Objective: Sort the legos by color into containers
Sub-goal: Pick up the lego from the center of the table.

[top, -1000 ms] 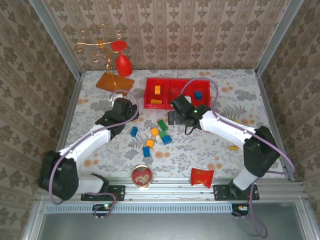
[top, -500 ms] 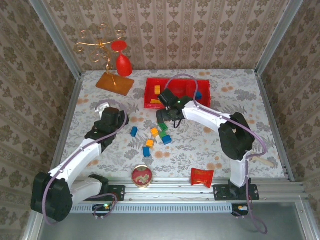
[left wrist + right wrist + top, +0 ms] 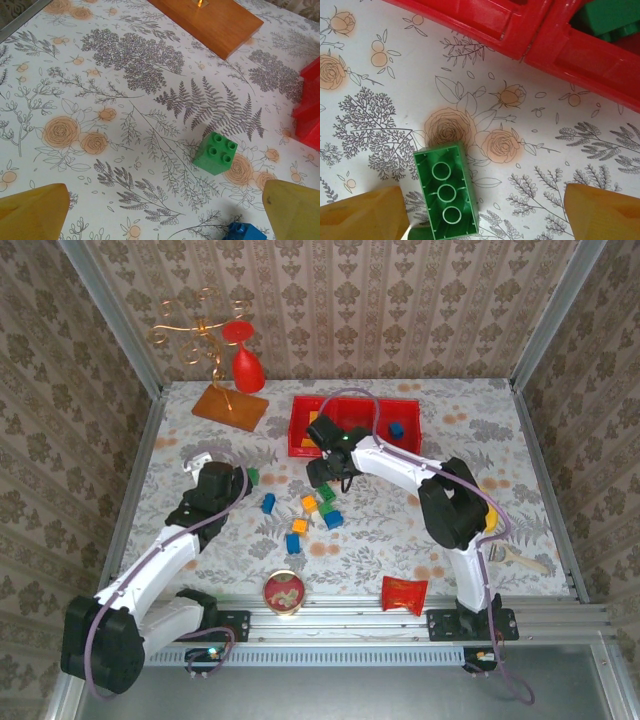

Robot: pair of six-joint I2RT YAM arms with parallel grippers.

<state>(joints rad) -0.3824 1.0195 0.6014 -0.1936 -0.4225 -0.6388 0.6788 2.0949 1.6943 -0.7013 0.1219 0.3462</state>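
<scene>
In rear containers (image 3: 408, 412): blue lego (image 3: 397, 429), green lego (image 3: 607, 15) | left fingers (image 3: 35, 212), right fingers (image 3: 360, 215) spread

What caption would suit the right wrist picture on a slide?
Open right gripper poised over an upside-down green lego beside the red containers.

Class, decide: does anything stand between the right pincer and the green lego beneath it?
Nothing visible does. The green lego lies underside-up on the table between the right pincer's open fingers.
</scene>
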